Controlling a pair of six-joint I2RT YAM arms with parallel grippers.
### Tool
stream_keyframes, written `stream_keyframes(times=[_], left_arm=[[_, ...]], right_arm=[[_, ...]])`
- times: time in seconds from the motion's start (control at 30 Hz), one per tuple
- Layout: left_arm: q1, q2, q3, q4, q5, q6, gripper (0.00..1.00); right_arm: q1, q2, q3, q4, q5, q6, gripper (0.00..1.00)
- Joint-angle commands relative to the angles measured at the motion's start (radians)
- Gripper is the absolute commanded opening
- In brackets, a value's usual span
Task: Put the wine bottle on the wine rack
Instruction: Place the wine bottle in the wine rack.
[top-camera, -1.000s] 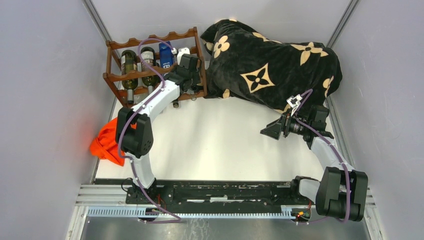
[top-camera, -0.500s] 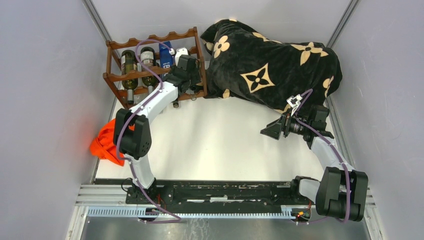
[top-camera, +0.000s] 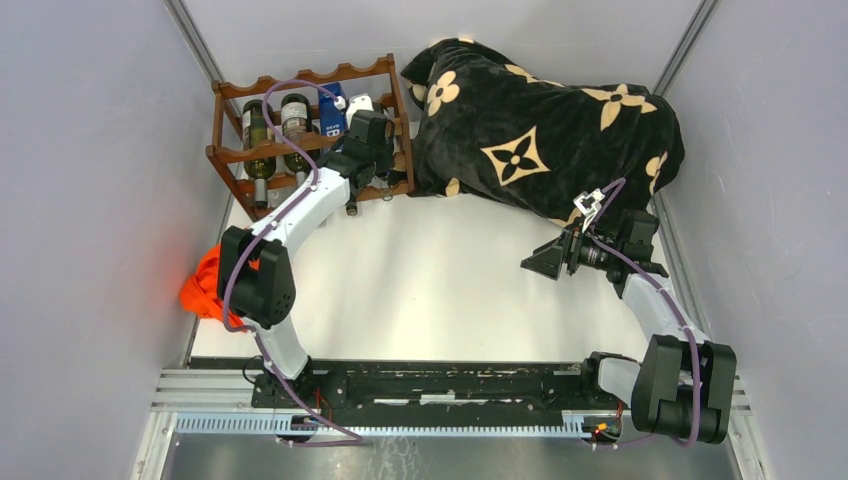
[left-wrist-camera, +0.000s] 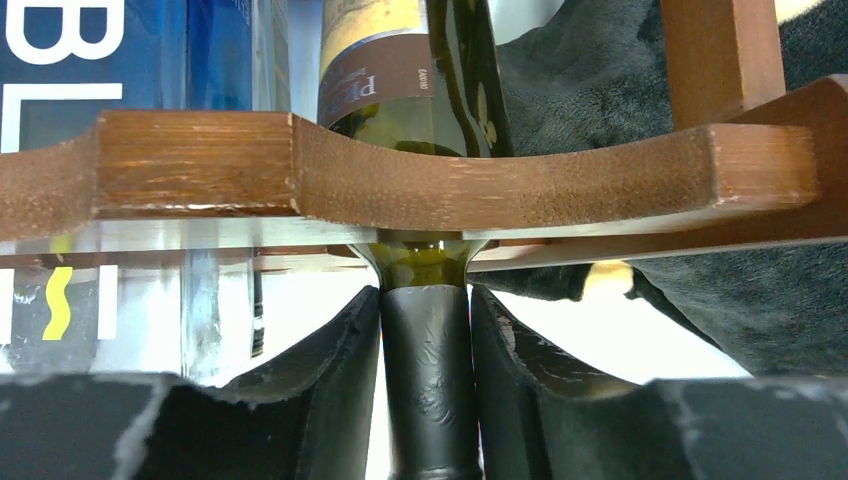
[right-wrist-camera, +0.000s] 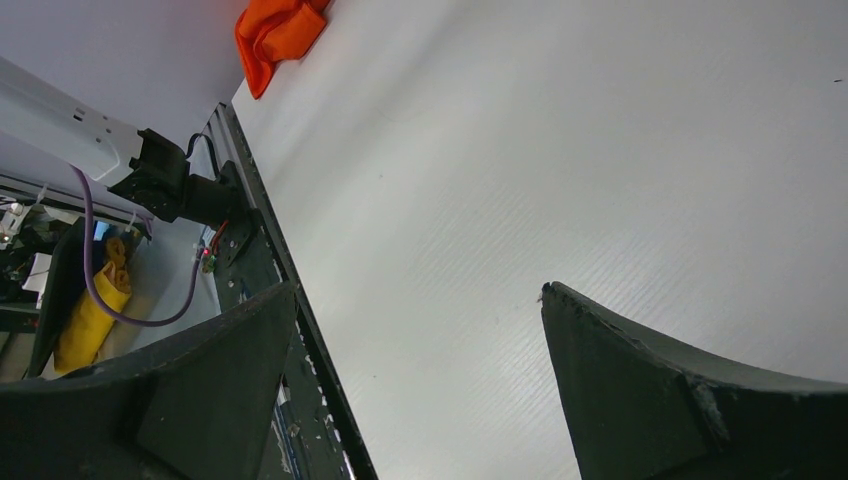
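At the bottom middle of the left wrist view, the left gripper (left-wrist-camera: 425, 296) squeezes the dark neck of the wine bottle (left-wrist-camera: 428, 400), one finger on each side. Just past it, the bottle's green fat part sits in a dip of the wine rack (left-wrist-camera: 560, 185) rail.

I think it should slide straight in, slowly, then let go.

The top view hides that grip. At its middle right it shows the right gripper (top-camera: 541, 262) wide open, holding nothing.

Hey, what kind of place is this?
Probably a robot lab test cell: plain grey wall panels around a white table, two arms bolted to a metal rail, a dark reddish-brown wooden wine rack as prop.
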Motion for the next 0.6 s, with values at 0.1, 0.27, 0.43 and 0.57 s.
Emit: stream_keyframes(times=[0.1, 0.27, 0.43, 0.57], left_arm=[[0.005, -0.046, -0.006, 0.024, 0.028, 0.024, 0.34], [0.002, -0.078, -0.064, 0.079, 0.029, 0.023, 0.05], [0.003, -0.127, -0.136, 0.136, 0.022, 0.01, 0.02], [-0.001, -0.178, -0.174, 0.182, 0.009, 0.012, 0.02]], right_arm=[[-0.006, -0.023, 0.049, 0.016, -0.024, -0.023, 0.98], [-0.006, -0.022, 0.051, 0.014, -0.024, -0.024, 0.98], [-0.005, -0.022, 0.051, 0.014, -0.025, -0.023, 0.98], [-0.006, -0.022, 0.05, 0.012, -0.025, -0.024, 0.98]])
